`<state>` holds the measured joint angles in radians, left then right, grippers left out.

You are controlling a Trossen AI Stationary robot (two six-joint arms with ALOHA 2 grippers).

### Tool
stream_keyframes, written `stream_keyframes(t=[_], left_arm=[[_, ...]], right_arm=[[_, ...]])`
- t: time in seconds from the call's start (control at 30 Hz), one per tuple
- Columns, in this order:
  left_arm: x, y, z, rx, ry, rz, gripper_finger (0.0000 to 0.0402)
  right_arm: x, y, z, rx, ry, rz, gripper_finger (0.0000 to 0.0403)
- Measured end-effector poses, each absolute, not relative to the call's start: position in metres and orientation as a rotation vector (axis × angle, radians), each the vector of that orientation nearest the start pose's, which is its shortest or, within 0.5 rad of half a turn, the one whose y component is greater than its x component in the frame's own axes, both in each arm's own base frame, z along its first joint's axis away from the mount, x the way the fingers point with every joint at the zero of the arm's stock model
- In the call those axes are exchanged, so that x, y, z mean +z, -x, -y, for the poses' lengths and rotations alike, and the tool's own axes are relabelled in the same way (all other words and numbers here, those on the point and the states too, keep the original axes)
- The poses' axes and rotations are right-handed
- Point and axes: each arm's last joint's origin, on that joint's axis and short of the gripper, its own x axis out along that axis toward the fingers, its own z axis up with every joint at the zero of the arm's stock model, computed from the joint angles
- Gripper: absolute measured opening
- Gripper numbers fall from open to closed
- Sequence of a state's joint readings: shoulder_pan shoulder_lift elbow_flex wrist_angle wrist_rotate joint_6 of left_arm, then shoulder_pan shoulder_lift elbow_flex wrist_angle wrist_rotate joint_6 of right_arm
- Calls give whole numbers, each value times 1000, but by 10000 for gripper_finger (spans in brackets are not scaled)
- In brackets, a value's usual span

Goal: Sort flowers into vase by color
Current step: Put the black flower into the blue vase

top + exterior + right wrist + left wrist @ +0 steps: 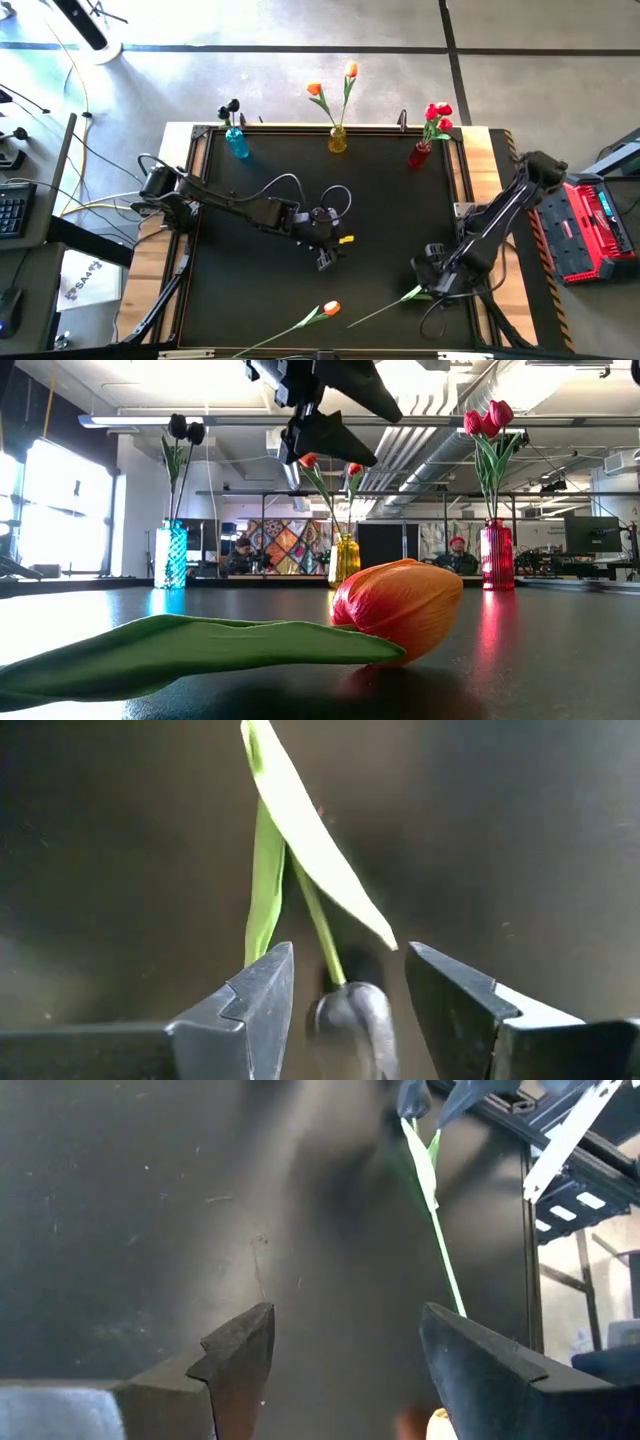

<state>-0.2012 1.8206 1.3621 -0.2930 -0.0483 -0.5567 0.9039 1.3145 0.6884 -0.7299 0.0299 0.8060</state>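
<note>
An orange-yellow flower [330, 309] lies on its side on the black mat near the table's near edge; its head [400, 605] and a leaf [200, 645] rest on the mat. My left gripper [325, 260] hangs open above the mat's middle [345, 1315], short of that flower. A black flower lies at the near right, its stem [385, 308] on the mat. My right gripper [432, 285] points down over its dark head [350, 1015], open, one finger on either side [345, 955]; no touch shows.
Along the far edge stand a blue vase [237, 143] with black flowers, a yellow vase [338, 139] with orange ones and a red vase [420, 153] with red ones. A red box [590, 230] sits beyond the right edge.
</note>
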Motion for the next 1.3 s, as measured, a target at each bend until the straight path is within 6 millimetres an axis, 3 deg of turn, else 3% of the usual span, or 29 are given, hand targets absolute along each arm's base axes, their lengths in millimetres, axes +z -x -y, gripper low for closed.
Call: stream_keyframes(t=[0.3,0.4,0.6,0.9,1.1,1.3], left_arm=[[239,-394,79,74,455,-765,236],[239,-394,79,80,472,-764,236],[239,-394,80,65,484,-766,236],[248,-400,87,-96,453,-682,236],[256,-401,103,-257,366,-605,236],[256,-398,114,-286,357,-615,236]], right_arm=[[146,-136,-174,174,-27,-1474,165],[144,-137,-175,162,-38,-1482,128],[149,-139,-178,190,-78,-1510,15],[195,-176,-185,294,-232,-1492,4],[232,-209,-158,168,-304,-1468,2],[265,-235,-132,156,-342,-1393,1]])
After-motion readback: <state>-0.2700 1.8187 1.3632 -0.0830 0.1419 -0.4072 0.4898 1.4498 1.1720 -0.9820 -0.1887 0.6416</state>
